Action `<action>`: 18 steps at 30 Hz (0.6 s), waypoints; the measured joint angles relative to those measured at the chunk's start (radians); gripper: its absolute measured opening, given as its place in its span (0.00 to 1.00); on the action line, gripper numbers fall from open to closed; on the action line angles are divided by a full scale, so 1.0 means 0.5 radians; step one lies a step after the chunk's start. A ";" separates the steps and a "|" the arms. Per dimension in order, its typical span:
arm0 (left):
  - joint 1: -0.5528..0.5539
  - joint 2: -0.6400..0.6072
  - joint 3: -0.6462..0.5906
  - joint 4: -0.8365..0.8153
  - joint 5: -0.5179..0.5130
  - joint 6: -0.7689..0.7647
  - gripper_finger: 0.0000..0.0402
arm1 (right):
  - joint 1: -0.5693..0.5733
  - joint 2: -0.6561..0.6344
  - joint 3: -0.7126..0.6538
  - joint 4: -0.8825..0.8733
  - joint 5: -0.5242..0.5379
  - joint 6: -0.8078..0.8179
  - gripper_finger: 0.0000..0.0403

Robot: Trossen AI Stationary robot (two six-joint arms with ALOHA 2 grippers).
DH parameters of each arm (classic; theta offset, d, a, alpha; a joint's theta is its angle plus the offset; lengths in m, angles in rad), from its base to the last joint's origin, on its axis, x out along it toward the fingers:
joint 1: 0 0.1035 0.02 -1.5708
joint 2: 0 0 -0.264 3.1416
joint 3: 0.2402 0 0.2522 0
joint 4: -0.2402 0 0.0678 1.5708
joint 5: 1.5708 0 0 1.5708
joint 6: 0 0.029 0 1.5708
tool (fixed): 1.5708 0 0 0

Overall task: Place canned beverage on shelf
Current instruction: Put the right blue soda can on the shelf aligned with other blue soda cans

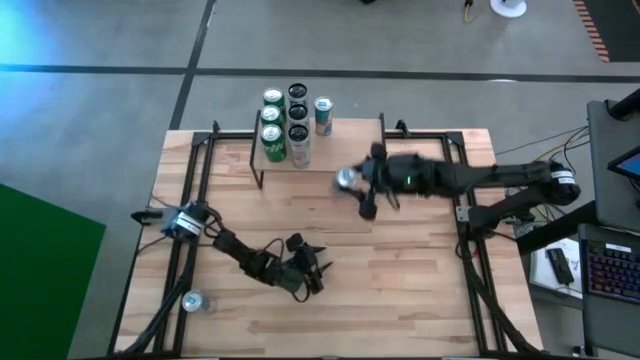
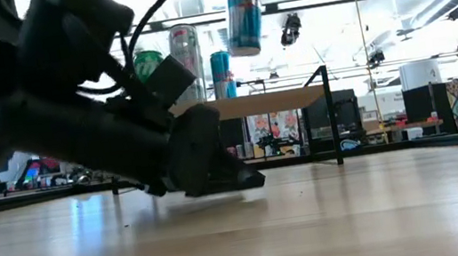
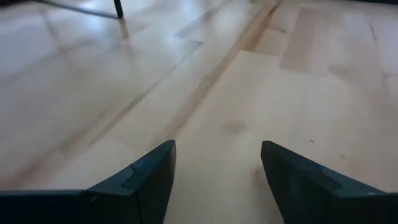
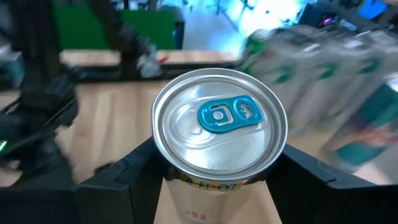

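My right gripper [image 1: 350,181] is shut on a blue and silver beverage can [image 2: 243,11]. It holds the can in the air over the near edge of the shelf [image 1: 350,135], well above the plank top [image 2: 261,103] in the low view. Several more cans [image 1: 285,120] stand upright on the shelf's left part. My left gripper [image 3: 217,180] is open and empty, low over the table near its front middle [image 1: 308,272]. My right gripper pinches the can's side wall just below the top rim [image 4: 205,182] between its two fingers [image 4: 134,177], one on each side. The arm reaches in from the table's right. The can hangs nearly upright below the fingers, its pull-tab top [image 4: 219,119] up, clear of shelf and table.
The shelf's right part is bare plank, with a black wire leg [image 2: 332,113] at its end. One more can [image 1: 193,301] sits by the table's near left corner. Black frame rails [image 1: 465,215] run along the table's left and right sides.
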State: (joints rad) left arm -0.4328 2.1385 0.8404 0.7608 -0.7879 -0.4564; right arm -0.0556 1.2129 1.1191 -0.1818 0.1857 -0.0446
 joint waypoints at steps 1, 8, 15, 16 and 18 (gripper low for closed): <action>0.020 -0.025 -0.010 -0.001 0.013 0.037 0.56 | -0.079 0.000 0.044 -0.016 -0.065 -0.013 0.57; 0.217 -0.301 -0.131 0.013 0.256 0.255 0.56 | -0.628 0.165 0.333 -0.029 -0.554 -0.115 0.57; 0.351 -0.475 -0.303 0.020 0.360 0.268 0.56 | -0.825 0.600 0.700 -0.255 -0.784 -0.165 0.57; 0.354 -0.488 -0.337 0.018 0.358 0.267 0.56 | -0.830 0.657 0.748 -0.278 -0.802 -0.174 0.57; 0.358 -0.505 -0.393 0.045 0.352 0.253 0.56 | -0.845 0.758 0.831 -0.293 -0.815 -0.174 0.57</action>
State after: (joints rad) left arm -0.2539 1.8861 0.6439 0.7832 -0.6118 -0.3298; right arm -0.4779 1.5918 1.5348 -0.3285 -0.2219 -0.1316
